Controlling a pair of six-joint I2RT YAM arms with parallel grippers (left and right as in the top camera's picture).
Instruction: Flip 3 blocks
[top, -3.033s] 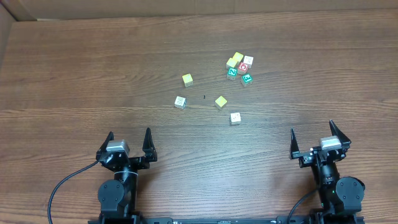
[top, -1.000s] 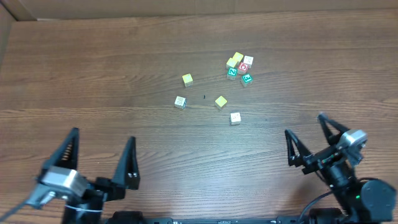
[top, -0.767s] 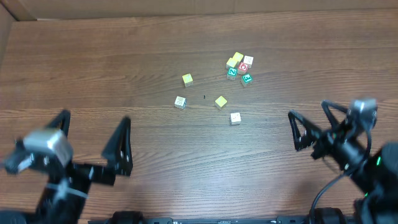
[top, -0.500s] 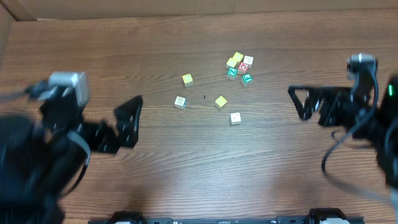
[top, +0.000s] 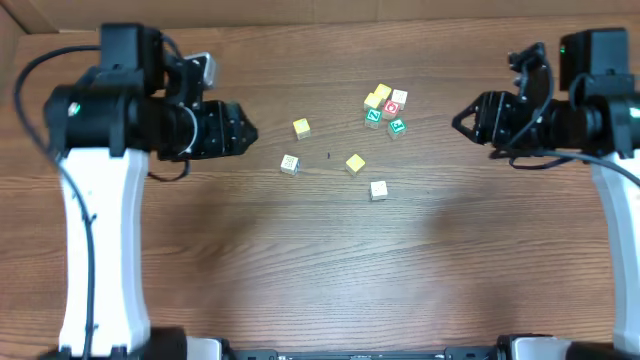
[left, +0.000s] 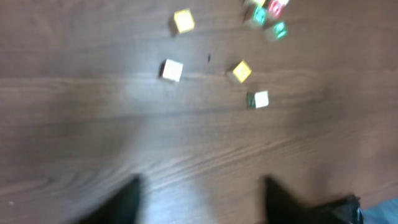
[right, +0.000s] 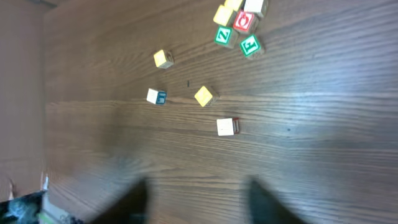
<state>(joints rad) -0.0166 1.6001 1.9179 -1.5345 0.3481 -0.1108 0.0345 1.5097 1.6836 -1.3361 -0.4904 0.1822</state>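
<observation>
Gaping left tool (top: 243, 130) and right tool (top: 462, 122) flank green Z cube (right: 222, 35) and F cube (right: 249, 45).

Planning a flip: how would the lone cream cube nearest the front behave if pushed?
The cream cube looks like rigid wood, unlikely to deform. Flat faces suggest sliding or tipping, not rolling. Small, probably light; it may skid on the smooth table.

The surface (top: 330, 270) is dark, matt wood grain; the blocks (top: 378, 189) are pale, smooth-faced painted wood.
</observation>
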